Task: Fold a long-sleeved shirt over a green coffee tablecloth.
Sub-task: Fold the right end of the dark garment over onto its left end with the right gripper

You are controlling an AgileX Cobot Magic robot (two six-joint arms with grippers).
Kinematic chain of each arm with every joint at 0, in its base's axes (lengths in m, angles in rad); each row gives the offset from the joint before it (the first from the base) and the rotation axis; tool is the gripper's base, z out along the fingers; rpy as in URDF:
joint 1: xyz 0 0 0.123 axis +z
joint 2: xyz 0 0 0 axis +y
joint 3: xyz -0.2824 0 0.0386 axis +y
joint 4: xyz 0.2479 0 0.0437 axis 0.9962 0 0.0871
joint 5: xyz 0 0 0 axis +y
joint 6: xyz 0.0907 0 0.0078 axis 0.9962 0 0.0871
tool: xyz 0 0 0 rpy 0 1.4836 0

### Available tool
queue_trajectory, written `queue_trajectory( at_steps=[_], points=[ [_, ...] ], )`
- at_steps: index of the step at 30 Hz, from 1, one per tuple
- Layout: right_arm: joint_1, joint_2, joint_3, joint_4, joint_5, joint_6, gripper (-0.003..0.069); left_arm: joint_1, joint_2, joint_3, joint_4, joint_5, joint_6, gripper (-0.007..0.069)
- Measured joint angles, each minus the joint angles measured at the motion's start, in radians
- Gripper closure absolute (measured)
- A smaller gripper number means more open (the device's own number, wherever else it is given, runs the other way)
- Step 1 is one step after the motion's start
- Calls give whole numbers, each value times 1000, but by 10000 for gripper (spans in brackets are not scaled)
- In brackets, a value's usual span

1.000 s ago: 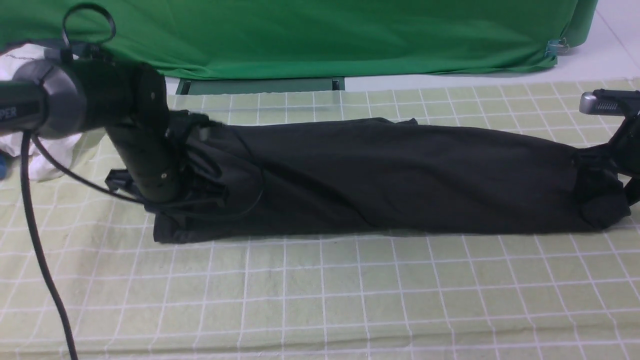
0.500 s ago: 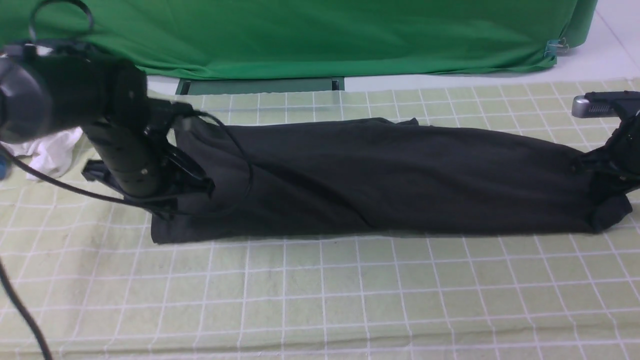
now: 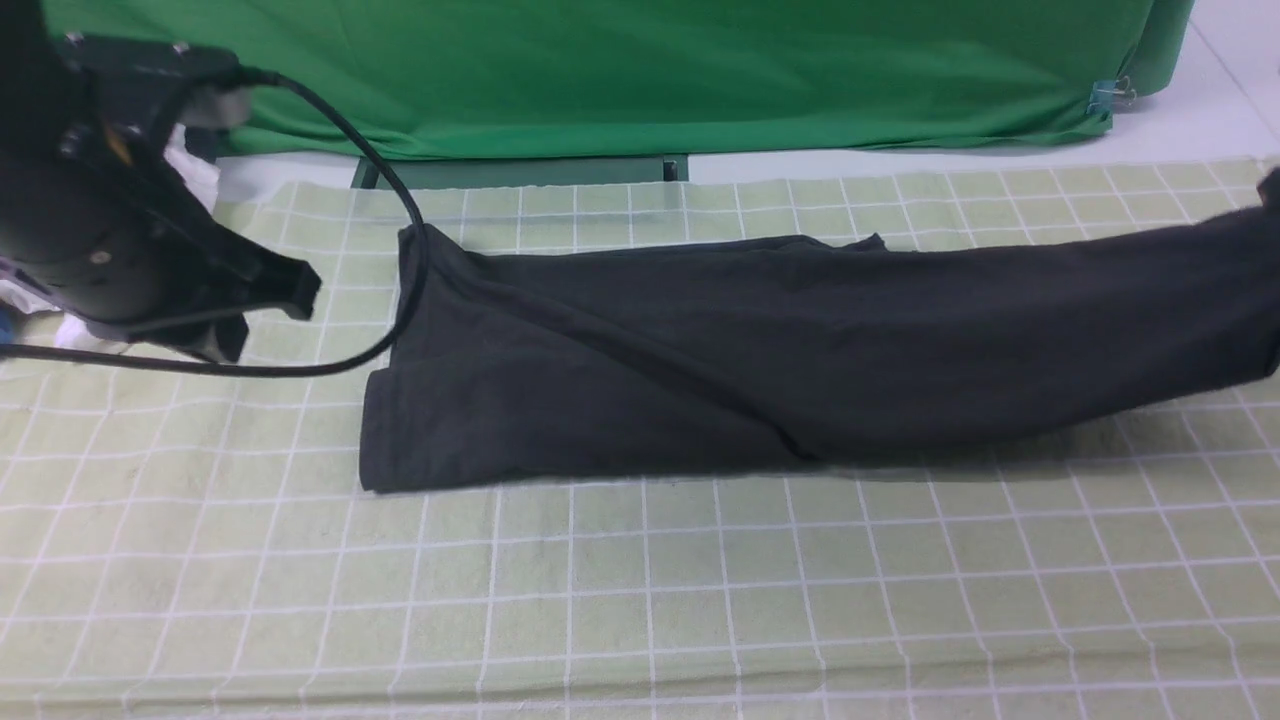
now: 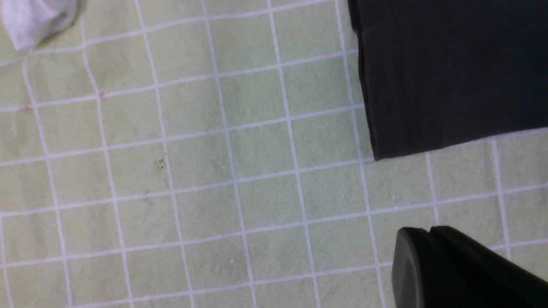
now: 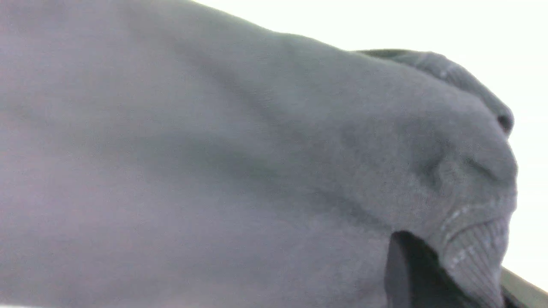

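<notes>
- A black long-sleeved shirt (image 3: 760,350), folded into one long band, stretches across a pale green coffee tablecloth (image 3: 640,600) with a white grid.
- The shirt's left end lies flat on the cloth, with a squared corner at the near side. Its right end rises off the cloth and runs out of the front view at the right edge.
- The left arm (image 3: 70,220) is raised at the far left, well apart from the shirt. A black cable (image 3: 400,220) loops down from it and passes in front of the shirt's left edge.
- The left gripper (image 3: 265,290) hangs above bare tablecloth with its jaws together, holding nothing.
- The right gripper (image 5: 402,273) is almost entirely out of the front view. In the right wrist view, its jaws are clamped on the shirt, and soft knit with a ribbed edge drapes over one dark finger.
- A crumpled white garment (image 4: 34,17) lies on the cloth beyond the left arm.
- A plain bright green backdrop (image 3: 650,70) hangs behind the table.
</notes>
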Motion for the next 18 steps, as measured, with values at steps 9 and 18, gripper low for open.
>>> queue_trajectory(
  at_steps=[9,18],
  points=[
    [321,-4,-144,129,-19,50,632,0,-59,0,1,-5,-4,613],
    [641,53,-153,256,-246,97,632,0,-59,0,-27,-11,-4,613]
  ],
)
